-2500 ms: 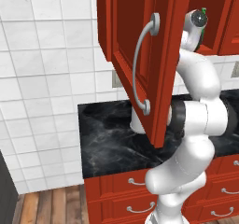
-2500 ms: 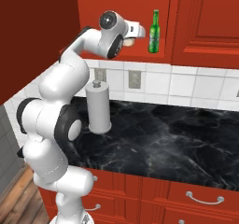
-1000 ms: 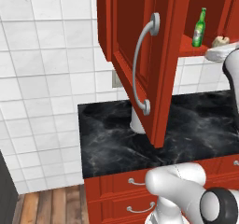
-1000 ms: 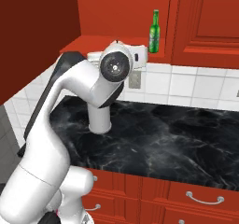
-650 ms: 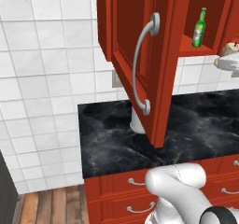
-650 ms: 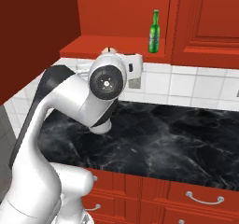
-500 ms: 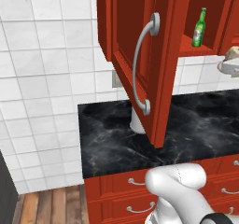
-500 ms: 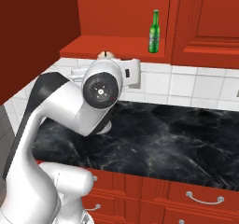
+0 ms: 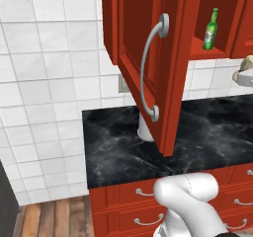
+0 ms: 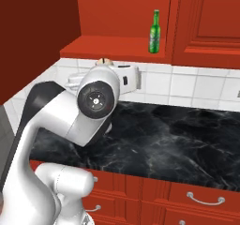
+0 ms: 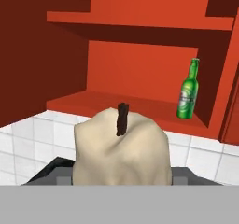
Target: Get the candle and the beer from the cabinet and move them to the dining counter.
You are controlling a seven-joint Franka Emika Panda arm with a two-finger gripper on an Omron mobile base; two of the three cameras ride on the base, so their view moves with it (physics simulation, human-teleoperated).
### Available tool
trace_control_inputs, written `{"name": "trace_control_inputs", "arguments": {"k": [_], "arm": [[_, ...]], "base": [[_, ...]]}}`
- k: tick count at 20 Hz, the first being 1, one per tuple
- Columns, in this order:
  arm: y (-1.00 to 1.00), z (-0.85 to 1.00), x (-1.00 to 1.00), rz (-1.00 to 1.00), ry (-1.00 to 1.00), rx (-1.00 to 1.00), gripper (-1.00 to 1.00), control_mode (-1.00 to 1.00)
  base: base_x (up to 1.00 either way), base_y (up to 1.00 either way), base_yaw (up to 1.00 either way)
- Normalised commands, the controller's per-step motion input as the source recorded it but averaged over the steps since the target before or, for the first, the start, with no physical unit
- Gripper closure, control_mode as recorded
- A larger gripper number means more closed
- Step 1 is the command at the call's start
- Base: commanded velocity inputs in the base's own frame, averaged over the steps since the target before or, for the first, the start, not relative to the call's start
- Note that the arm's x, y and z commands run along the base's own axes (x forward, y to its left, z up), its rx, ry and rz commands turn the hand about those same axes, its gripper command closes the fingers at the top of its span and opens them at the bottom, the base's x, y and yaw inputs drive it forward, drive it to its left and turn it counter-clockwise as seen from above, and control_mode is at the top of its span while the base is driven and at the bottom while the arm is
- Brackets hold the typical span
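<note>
Gripping the candle [image 11: 121,148] from both sides, wick up, so as to carry it level. Cannot see the fingers themselves behind its cream body. Judged pinched on it, since hanging in open air, below and in front of the cabinet [image 11: 140,13] and above the black table [image 10: 178,135], with nothing under it. Glimpsed at the right edge of the left base view and poking up behind the arm in the right base view. Probably halfway through the first carry towards the dining counter.

Inside the cabinet, door [image 9: 143,43] swung wide for access: just the beer [image 11: 188,90], upright near the right end of the bottom shelf, close to its front edge, not yet fetched. Nothing else to see on that shelf or on the underside of the one above.
</note>
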Motion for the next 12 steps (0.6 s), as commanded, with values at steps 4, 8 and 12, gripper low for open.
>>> {"name": "trace_control_inputs", "arguments": {"k": [4,8,12], "arm": [[0.00,0.00,0.00,0.00,0.00,0.00,1.00,1.00],[0.00,0.00,0.00,0.00,0.00,0.00,1.00,1.00],[0.00,0.00,0.00,0.00,0.00,0.00,1.00,1.00]], "base": [[-0.41,-0.49,-0.18],[-0.60,-0.67,-0.23],[-0.61,-0.67,-0.31]]}}
